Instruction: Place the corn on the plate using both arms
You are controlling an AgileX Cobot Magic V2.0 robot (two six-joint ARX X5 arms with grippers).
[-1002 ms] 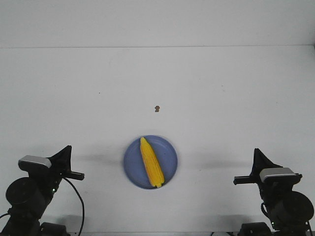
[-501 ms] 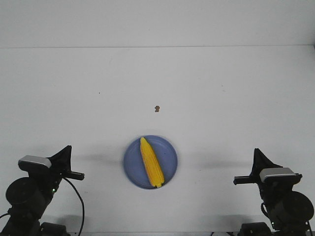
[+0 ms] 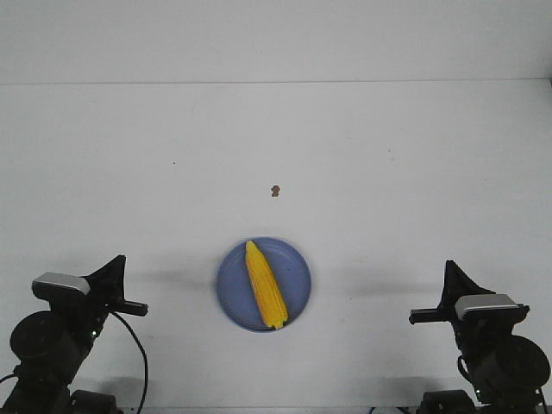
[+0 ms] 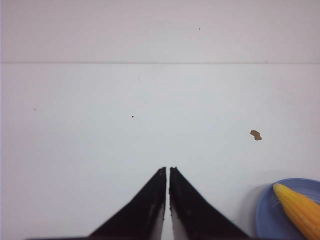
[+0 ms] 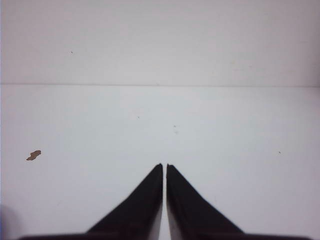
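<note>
The yellow corn (image 3: pixel 266 285) lies lengthwise on the periwinkle-blue plate (image 3: pixel 297 274) near the table's front middle. In the left wrist view the corn's tip (image 4: pixel 300 210) and the plate's rim (image 4: pixel 264 212) show at the edge. My left gripper (image 3: pixel 120 260) is shut and empty at the front left, well away from the plate; its jaws (image 4: pixel 167 170) nearly touch. My right gripper (image 3: pixel 448 266) is shut and empty at the front right; it also shows in the right wrist view (image 5: pixel 164 166).
A tiny brown speck (image 3: pixel 274 190) lies on the white table beyond the plate; it also shows in the left wrist view (image 4: pixel 255 134) and the right wrist view (image 5: pixel 33 155). The table's back edge meets a white wall.
</note>
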